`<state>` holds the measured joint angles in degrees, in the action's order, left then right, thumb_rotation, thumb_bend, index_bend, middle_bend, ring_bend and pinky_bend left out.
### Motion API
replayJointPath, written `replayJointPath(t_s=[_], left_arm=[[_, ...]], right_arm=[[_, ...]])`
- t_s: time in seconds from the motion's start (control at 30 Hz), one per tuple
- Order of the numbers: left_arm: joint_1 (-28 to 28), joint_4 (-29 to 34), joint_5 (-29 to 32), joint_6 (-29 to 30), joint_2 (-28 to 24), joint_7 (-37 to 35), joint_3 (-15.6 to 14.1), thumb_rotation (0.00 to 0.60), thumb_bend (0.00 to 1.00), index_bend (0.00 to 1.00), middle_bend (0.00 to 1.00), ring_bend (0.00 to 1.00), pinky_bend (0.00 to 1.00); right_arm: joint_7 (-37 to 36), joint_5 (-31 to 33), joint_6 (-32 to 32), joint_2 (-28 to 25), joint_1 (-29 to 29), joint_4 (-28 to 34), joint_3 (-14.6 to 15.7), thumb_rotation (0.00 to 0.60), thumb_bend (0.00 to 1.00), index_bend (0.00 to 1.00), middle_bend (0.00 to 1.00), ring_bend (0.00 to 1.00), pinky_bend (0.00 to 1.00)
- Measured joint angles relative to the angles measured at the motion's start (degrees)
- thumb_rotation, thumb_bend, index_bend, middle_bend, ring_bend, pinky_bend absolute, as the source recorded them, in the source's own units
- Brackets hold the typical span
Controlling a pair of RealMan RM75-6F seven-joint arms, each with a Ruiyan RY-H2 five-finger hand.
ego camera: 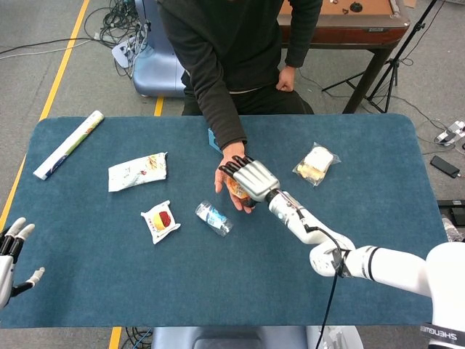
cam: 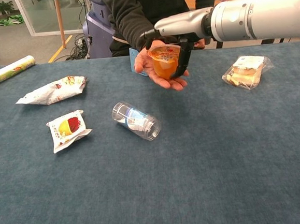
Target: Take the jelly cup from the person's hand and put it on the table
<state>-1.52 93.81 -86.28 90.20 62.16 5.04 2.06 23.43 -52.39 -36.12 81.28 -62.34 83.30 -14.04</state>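
Orange jelly cup (cam: pixel 165 62) upright, lid up, under right hand (ego camera: pixel 253 178).

Right hand (ego camera: pixel 251 177) extended forward, fingers spread downward; left hand (ego camera: pixel 9 251) low, fingers apart.

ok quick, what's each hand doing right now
Left hand: open, holding nothing.
Right hand: fingers around the jelly cup on the person's palm; a firm grip cannot be told.

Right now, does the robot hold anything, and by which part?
The right hand reaches around the orange plastic jelly cup on the person's palm, thumb at its side; a firm grip cannot be told. The left hand holds nothing.
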Motion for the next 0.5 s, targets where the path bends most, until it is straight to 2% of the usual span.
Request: replayJointPath(t_s=[0.17,0.27,0.5], left_arm=[[0.1,-0.2,0.0,-0.1,0.1,-0.1,0.0,0.6,0.21,0.14,0.07,0.09,0.02],[0.1,-0.3,0.0,-0.1,0.1,-0.1,0.0,0.6,0.21,0.14,0.07,0.09,0.02],[0.1,-0.3,0.1,-0.3,0.2,-0.1,0.1,0.6,0.21,0.14,0.07,0.09,0.02]], right_arm=[[-1.8,-1.3,-1.8,1.2,-0.1,-1.7,0.3,0.6,0.46,0.35,0.27,0.19,0.45],[-2.8,-2.7,-3.2,1.5,0.2,-2.1,0.3,0.6,0.5,0.4,0.31,0.23,0.51],[-6.3,-6.0,-6.3,-1.0,2.1,0.9,-0.2,0.6,0.51,0.44,0.34,0.27,0.56]])
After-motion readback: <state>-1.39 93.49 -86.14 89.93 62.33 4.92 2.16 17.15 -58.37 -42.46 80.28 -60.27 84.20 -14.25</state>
